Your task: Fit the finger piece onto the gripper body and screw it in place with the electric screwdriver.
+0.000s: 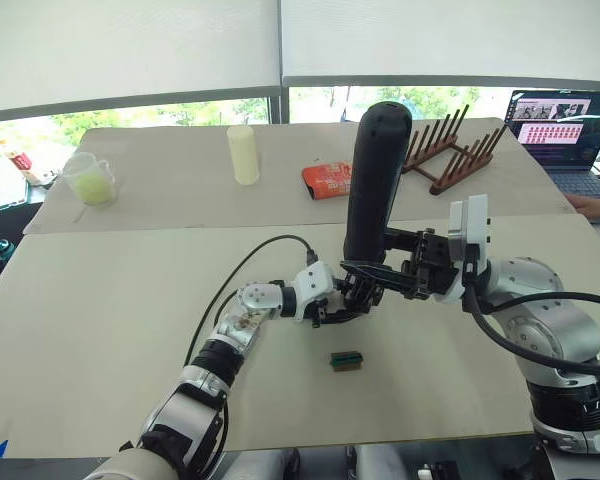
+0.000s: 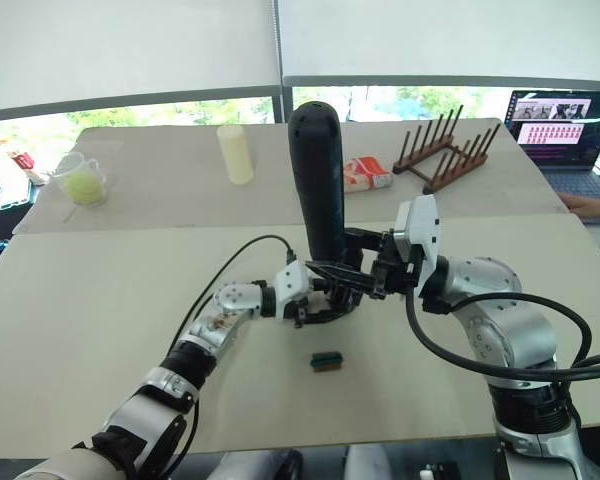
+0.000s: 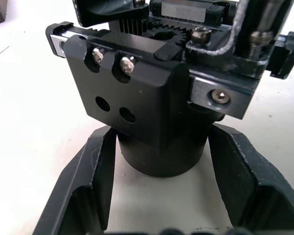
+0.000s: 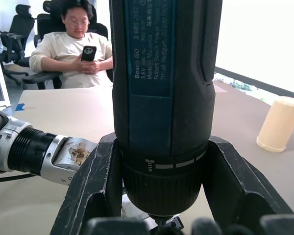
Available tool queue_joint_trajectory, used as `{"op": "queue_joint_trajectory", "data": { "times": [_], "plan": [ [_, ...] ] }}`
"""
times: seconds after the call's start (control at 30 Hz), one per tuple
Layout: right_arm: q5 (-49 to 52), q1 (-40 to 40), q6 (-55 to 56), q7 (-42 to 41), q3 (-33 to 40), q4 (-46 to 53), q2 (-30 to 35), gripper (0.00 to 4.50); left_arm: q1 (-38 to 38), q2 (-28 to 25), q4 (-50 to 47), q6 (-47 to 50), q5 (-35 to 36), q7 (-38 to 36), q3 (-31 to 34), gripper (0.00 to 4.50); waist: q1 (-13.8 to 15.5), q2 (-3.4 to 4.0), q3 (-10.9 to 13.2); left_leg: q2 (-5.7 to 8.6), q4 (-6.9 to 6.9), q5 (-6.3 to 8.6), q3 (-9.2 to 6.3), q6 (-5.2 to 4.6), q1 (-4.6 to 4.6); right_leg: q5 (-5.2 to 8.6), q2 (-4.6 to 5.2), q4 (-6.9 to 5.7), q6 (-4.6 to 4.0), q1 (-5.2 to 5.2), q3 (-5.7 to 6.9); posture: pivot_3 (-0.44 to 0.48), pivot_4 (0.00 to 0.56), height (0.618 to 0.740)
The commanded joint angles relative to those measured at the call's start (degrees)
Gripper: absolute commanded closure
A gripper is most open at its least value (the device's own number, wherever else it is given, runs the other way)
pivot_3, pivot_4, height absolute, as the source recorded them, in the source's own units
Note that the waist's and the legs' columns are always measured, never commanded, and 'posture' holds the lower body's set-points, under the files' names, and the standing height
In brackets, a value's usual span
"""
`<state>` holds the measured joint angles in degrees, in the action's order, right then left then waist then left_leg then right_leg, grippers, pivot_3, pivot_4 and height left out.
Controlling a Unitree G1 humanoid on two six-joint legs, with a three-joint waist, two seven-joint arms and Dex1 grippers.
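1. My right tool point(image 1: 380, 272) clamps the screwdriver point(image 1: 376, 180) upright, bit down, directly over the body point(image 3: 152, 103).
2. My left tool point(image 1: 332, 305) grips that body mid-counter point(image 1: 100, 330), so the drive runs straight down.

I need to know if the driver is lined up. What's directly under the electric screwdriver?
The gripper body sits directly beneath the upright electric screwdriver, held by the left gripper. The right gripper clasps the screwdriver's lower end. The bit tip and the screw are in view.
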<state>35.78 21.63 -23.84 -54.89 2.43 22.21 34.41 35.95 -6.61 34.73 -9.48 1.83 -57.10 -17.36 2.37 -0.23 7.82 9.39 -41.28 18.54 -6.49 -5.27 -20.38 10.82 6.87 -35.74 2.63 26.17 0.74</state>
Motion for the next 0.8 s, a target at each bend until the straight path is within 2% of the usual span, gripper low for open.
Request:
{"op": "queue_joint_trajectory", "data": {
  "times": [0.03,0.37,0.7,0.8],
  "plan": [
    [-2.3,-1.3,-1.5,-0.4,-1.8,-2.3,1.8,2.60,0.6,0.6,-0.6,-0.5,0.5,-0.3,0.2,2.18,0.0,0.00,0.0,0.00,0.00,0.00,0.00,0.00,0.01,0.00,0.00,0.00,0.00,-0.01,0.01,0.000,0.150,0.740],
    [-0.5,1.7,-5.6,2.4,-2.7,-3.7,1.6,2.60,0.6,0.6,-0.5,-0.5,0.4,-0.3,0.2,2.18,0.1,0.00,0.0,0.00,0.00,0.00,-0.01,0.00,0.05,0.00,0.01,0.00,0.00,-0.04,-0.01,0.000,0.150,0.740],
    [-3.9,0.8,-1.5,1.4,-4.6,-4.4,2.1,2.60,0.6,0.4,-0.7,-0.2,0.5,-0.3,0.3,2.18,0.0,0.00,0.0,0.00,0.00,0.00,0.00,0.00,0.05,0.00,0.01,0.00,0.00,-0.04,-0.01,0.000,0.150,0.740],
    [-6.2,0.1,2.7,0.5,-5.0,-4.9,2.3,2.60,0.7,0.4,-0.7,-0.2,0.4,-0.3,0.4,2.18,0.1,-0.01,0.0,0.00,0.00,0.00,0.00,0.00,0.06,0.00,0.00,0.00,0.00,-0.04,0.00,0.000,0.150,0.740]
  ]
}}
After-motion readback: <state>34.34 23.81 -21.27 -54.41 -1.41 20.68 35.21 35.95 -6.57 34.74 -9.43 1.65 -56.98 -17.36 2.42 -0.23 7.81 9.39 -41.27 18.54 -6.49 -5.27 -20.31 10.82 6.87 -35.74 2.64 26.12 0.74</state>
